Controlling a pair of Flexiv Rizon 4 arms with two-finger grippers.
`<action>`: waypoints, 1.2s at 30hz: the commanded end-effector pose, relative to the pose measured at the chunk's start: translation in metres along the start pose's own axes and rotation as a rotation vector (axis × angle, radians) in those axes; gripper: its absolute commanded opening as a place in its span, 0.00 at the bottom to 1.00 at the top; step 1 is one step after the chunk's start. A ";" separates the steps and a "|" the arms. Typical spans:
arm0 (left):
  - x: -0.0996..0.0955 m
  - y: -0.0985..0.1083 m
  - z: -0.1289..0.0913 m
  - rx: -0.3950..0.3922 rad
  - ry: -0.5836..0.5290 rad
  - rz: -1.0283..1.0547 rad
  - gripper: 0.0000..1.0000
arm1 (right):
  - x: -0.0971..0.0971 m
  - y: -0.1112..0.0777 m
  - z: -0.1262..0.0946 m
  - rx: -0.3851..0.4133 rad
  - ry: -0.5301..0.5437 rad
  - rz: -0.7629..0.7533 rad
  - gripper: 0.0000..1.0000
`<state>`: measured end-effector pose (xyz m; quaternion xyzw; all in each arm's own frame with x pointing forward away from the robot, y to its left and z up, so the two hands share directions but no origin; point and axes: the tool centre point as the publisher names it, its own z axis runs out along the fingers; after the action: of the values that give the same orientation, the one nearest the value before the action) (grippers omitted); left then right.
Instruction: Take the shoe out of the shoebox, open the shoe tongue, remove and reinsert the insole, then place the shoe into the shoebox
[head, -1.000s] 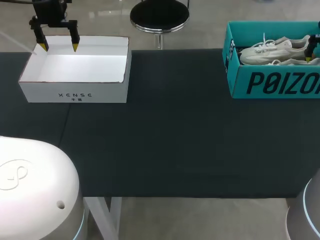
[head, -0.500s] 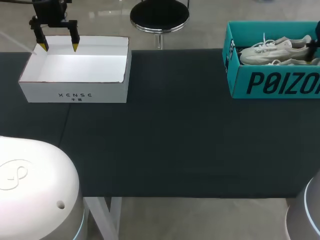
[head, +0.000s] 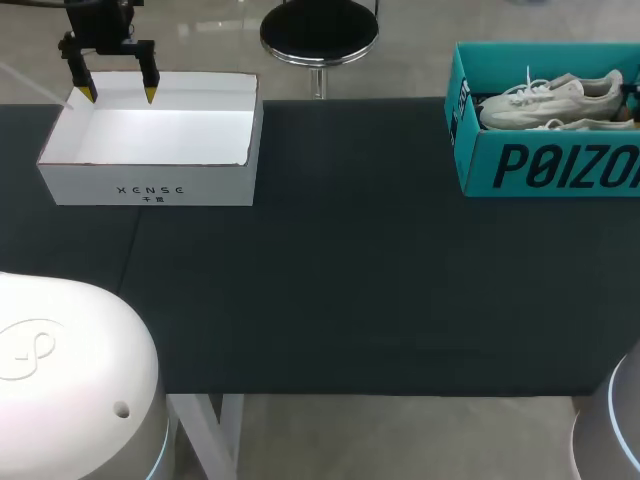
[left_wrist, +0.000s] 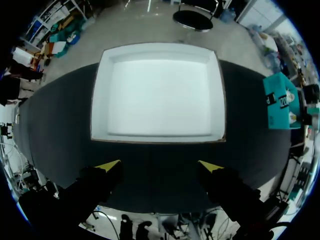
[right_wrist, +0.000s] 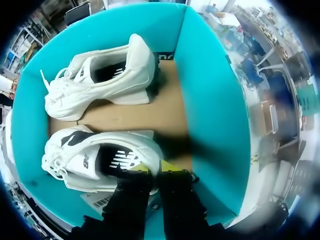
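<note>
Viewing from the head, table (head: 350, 280): dark top with two boxes on it, well apart, one toward each far corner.
Head, white box (head: 150, 185): open-topped, on the left side.
Head, left gripper (head: 118, 95): hangs at the far rim of the white box, toward its left end; claw spread wide, nothing between the yellow tips.
Head, shoebox (head: 545, 165): teal, open-topped, on the right side, running off the picture's edge.
Head, pair of white shoes (head: 550, 100): lying inside the shoebox, one behind the other, laces toward the middle of the table.
Left wrist, left gripper (left_wrist: 159, 166): claw open, holding nothing, with dark table under it.
Left wrist, white box (left_wrist: 157, 95): just ahead of the tips, its bare white floor showing.
Left wrist, shoebox (left_wrist: 280, 100): far off to one side, near the table's edge.
Right wrist, right gripper (right_wrist: 155, 167): down inside the shoebox, at the heel of the nearer shoe (right_wrist: 90, 160); cannot tell whether it grips the heel.
Right wrist, farther shoe (right_wrist: 100, 80): beside the nearer one, apart from it, toes the same way.
Right wrist, shoebox (right_wrist: 210, 100): teal walls around both shoes, brown cardboard floor showing between the two shoes.
</note>
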<state>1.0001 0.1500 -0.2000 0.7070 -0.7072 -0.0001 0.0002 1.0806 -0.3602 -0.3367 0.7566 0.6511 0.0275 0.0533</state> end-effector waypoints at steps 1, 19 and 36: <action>0.000 0.000 0.000 0.000 0.000 0.000 1.00 | 0.001 -0.005 -0.006 -0.012 0.000 0.006 0.00; 0.000 0.000 0.000 0.000 0.000 0.000 1.00 | 0.017 0.016 -0.050 0.001 -0.033 0.029 0.00; 0.000 0.000 0.000 0.000 0.000 0.000 1.00 | 0.038 0.028 -0.137 -0.088 -0.080 0.016 0.00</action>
<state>1.0001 0.1500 -0.1999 0.7071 -0.7072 -0.0001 0.0002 1.1122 -0.3290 -0.2203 0.7587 0.6438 0.0284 0.0958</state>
